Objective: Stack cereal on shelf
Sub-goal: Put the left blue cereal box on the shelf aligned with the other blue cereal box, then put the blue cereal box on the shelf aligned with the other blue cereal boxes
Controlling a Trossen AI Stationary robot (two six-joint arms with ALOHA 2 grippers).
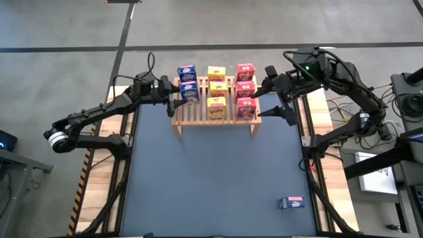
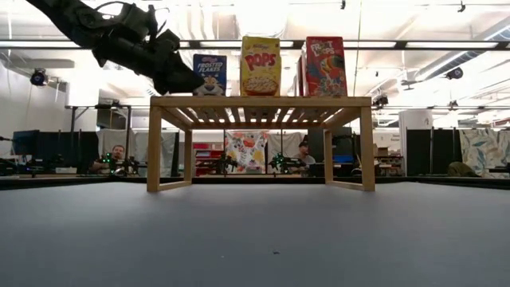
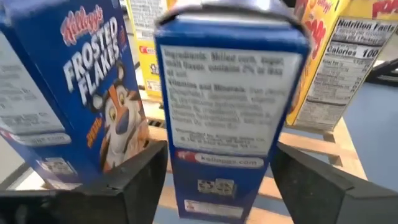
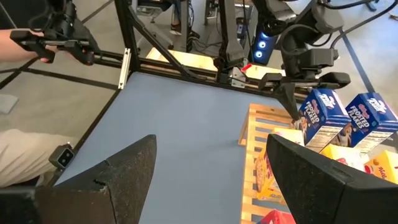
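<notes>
Standing cereal boxes (image 1: 215,90) on shelf (image 1: 215,123)

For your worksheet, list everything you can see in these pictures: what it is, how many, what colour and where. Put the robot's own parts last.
rack: one, light wood, back middle of the table
blue cereal boxes: two, upright in the rack's left column
yellow cereal boxes: three, upright in the middle column
red cereal boxes: three, upright in the right column
small object: one, dark with a pink part, front right of the table, too small to identify
table: one, dark blue-grey top
people: two, seated far behind the table
left gripper: one, dark, at the rack's left end by the nearer blue box
right gripper: one, dark, open and empty, off the rack's right end
</notes>
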